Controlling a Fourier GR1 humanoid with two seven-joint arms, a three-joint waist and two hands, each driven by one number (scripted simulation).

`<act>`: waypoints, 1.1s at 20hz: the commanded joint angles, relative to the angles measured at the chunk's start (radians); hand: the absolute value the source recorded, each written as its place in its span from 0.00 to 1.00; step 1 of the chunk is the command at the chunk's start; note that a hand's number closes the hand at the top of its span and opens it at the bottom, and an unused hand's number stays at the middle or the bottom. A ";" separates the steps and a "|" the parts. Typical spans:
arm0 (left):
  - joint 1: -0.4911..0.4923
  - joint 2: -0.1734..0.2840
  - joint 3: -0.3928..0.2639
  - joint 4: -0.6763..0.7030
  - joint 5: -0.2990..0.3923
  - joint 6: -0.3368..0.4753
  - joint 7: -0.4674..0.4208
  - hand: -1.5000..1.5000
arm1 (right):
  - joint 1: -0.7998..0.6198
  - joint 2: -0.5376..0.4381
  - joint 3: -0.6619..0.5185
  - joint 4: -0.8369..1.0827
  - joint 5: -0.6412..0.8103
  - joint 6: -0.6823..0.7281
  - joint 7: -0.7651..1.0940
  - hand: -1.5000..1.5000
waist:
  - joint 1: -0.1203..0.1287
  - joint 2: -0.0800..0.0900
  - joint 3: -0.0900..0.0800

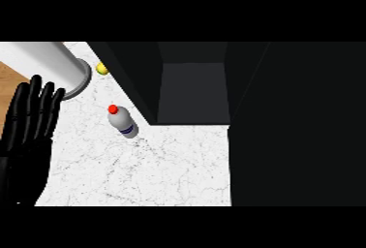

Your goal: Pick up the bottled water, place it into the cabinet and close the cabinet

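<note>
The bottled water point(123, 123) is a small grey-white bottle with a red cap and a blue band, standing on the white marble counter point(143, 169) just left of the cabinet. The black cabinet point(190, 82) stands open, its dark inside bare; its door point(300, 126) fills the right side of the view. My left hand point(28, 126) rests at the left edge, fingers straight and pointing up, well left of the bottle. The right hand does not show.
A large white cylinder point(53, 63) lies at the top left. A small yellow object point(102, 68) sits to the right of it next to the cabinet's left wall. A wooden surface point(10, 77) shows at the far left edge.
</note>
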 commanded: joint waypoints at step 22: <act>0.039 0.072 0.044 0.089 0.472 -0.237 0.391 0.00 | 0.407 0.054 0.162 -0.139 -0.245 0.136 0.057 0.00 | -0.013 -0.022 -0.039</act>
